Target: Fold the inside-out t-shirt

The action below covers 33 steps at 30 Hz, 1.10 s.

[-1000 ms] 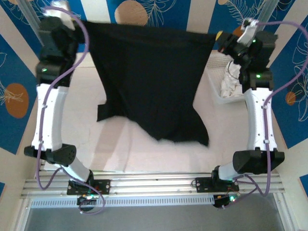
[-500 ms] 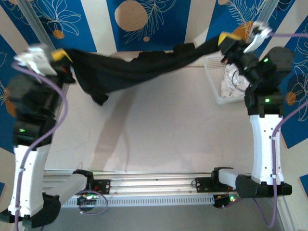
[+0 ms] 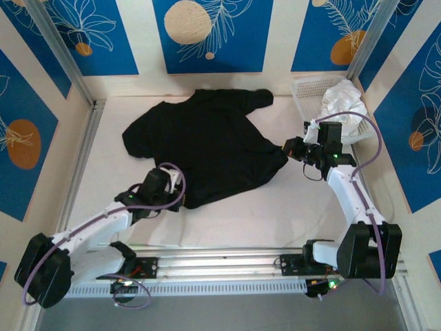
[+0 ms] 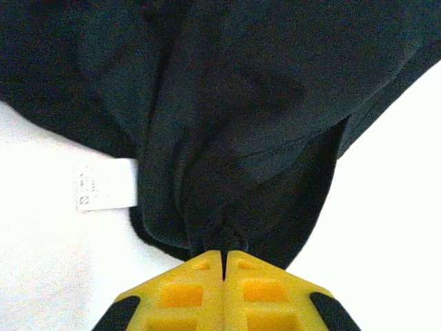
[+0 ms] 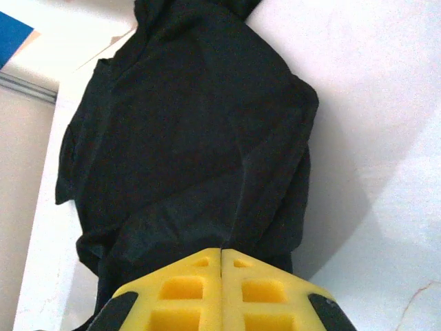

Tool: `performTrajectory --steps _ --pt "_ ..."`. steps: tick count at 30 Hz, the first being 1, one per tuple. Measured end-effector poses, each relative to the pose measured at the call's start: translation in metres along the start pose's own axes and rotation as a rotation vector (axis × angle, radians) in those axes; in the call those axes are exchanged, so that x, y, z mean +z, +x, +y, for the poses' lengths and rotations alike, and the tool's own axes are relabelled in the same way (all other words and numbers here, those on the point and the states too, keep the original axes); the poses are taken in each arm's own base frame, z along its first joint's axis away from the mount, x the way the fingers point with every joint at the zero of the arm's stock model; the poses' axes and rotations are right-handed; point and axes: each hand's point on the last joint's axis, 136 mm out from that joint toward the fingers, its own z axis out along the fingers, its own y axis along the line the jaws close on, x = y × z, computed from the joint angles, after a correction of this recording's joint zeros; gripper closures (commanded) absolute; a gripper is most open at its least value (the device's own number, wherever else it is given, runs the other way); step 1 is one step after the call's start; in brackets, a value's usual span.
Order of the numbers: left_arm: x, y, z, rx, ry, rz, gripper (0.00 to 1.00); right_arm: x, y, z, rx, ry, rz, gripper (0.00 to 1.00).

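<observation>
The t-shirt point(image 3: 207, 148) is soft, matt black cloth. My left fingers point(image 4: 186, 293) are matt yellow plastic. Its label point(image 4: 105, 184) looks like thin white fabric; the worktop point(image 3: 303, 207) is smooth and pale.

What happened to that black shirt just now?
The black t-shirt, stretched in the air a second ago, now lies spread on the table. The left gripper and right gripper came down with it, still pinching its edge. The white cloth stayed in its basket.

Black t-shirt point(image 3: 207, 145) lies spread on the tabletop point(image 3: 289, 207), rumpled, not flat. Sleeves at the far side, hem nearer. Near-left and right corners are bunched into points. White label point(image 4: 107, 183) sticks out at one edge, probably a seam tag.
</observation>
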Motion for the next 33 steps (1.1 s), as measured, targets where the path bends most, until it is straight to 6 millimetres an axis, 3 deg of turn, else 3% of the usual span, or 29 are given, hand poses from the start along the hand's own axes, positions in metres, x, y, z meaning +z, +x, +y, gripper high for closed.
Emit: performTrajectory --steps 3,5,8,11,15,21,28,33 --pt "0.000 -0.004 -0.007 0.057 0.005 -0.013 0.42 0.002 0.000 -0.004 -0.005 0.008 0.007 1.00" --pt "-0.003 -0.013 -0.016 0.117 0.010 -0.043 0.29 0.003 0.000 -0.004 -0.008 0.009 0.009 1.00" --pt "-0.007 -0.036 -0.038 0.232 0.034 -0.112 0.22 0.003 -0.002 -0.003 -0.016 0.008 0.007 1.00" --pt "0.004 -0.063 -0.072 0.376 0.066 -0.131 0.22 0.003 -0.006 -0.003 -0.018 0.009 0.003 1.00" --pt "0.048 -0.085 -0.110 0.543 0.088 -0.089 0.25 0.000 -0.010 -0.006 -0.016 0.015 -0.007 1.00" --pt "0.110 -0.075 -0.118 0.659 0.100 0.036 0.33 -0.003 -0.016 -0.007 -0.015 0.020 -0.021 1.00" --pt "0.140 -0.078 -0.127 0.706 0.127 0.081 0.56 -0.003 -0.015 -0.008 -0.012 0.023 -0.016 1.00" --pt "0.146 -0.078 -0.128 0.703 0.152 0.102 0.87 -0.003 -0.015 -0.009 -0.008 0.025 -0.016 1.00"
